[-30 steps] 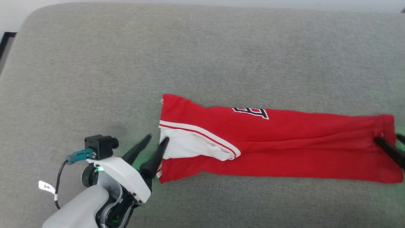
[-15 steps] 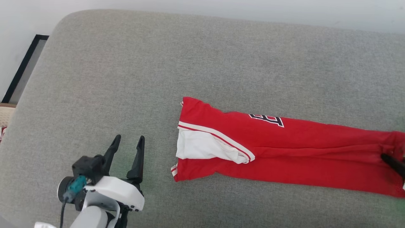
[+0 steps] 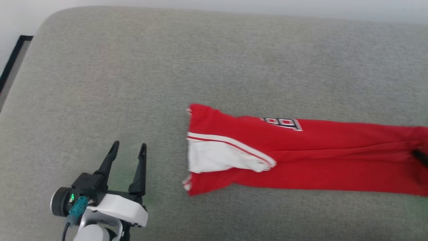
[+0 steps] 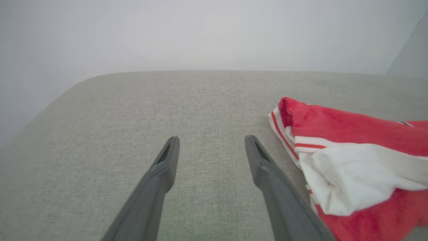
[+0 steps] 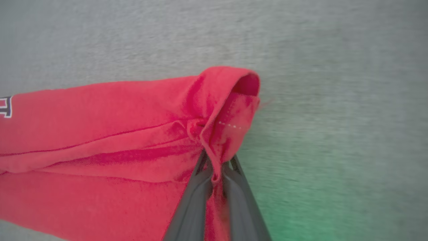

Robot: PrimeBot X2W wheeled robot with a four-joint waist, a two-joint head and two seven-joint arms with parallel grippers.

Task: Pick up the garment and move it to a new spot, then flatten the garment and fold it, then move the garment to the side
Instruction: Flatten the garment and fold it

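— Grey woven cushion (image 3: 133, 67) all round, pale wall (image 4: 200, 33) behind. Where's the garment (image 3: 301, 157)?

— Lying on the cushion in a long, narrow folded strip. One end is pinched in the right gripper (image 5: 217, 157), its jaws closed tight on a bunched bit of the red hem (image 5: 234, 97). The rest trails away to that claw's left in its wrist view.

— And the left gripper (image 3: 129, 144)?

— Spread wide, holding nothing, low over bare cushion. The white sleeve (image 4: 351, 177) end lies off its right finger, with open cushion between.

— How will it handle?

— Light, limp knit, I'd judge. It'll sag and drag rather than keep its shape, and a single pinch just hauls a rope of cloth. Better that the left claw take the striped edge (image 4: 284, 140) by the sleeve, so both ends lift together.
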